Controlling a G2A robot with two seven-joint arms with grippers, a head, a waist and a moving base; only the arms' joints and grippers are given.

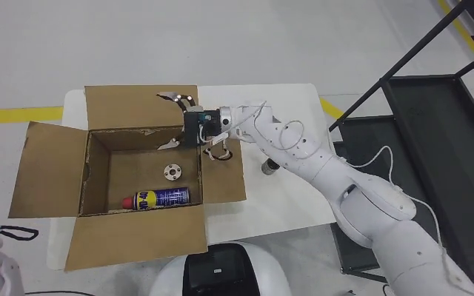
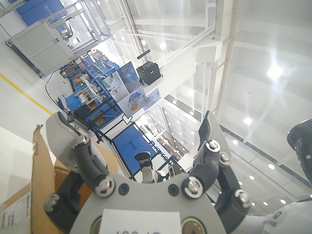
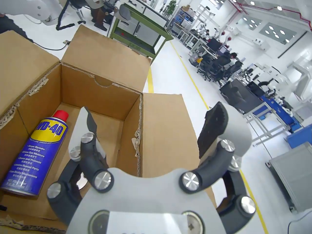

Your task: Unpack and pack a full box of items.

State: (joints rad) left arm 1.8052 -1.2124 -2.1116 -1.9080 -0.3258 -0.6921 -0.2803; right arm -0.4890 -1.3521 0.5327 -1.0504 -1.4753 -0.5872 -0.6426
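– While the right gripper (image 1: pixel 176 120) hangs spread wide and empty over the box (image 1: pixel 52 170) corner, which step is this?
– Unpacking, I'd judge. The spray can (image 1: pixel 161 197) lies on its side on the box floor, with a metal ring (image 1: pixel 172 172) near it.
– Next move?
– Shift inward, then down onto the can. One box wall stands between the fingers and could catch one.
– Anything else?
– A small cylinder (image 1: pixel 268 168) stands on the table (image 1: pixel 274 200) beside the box, under the arm. The left gripper (image 2: pixel 132 127), also wide open and empty, points at the ceiling.
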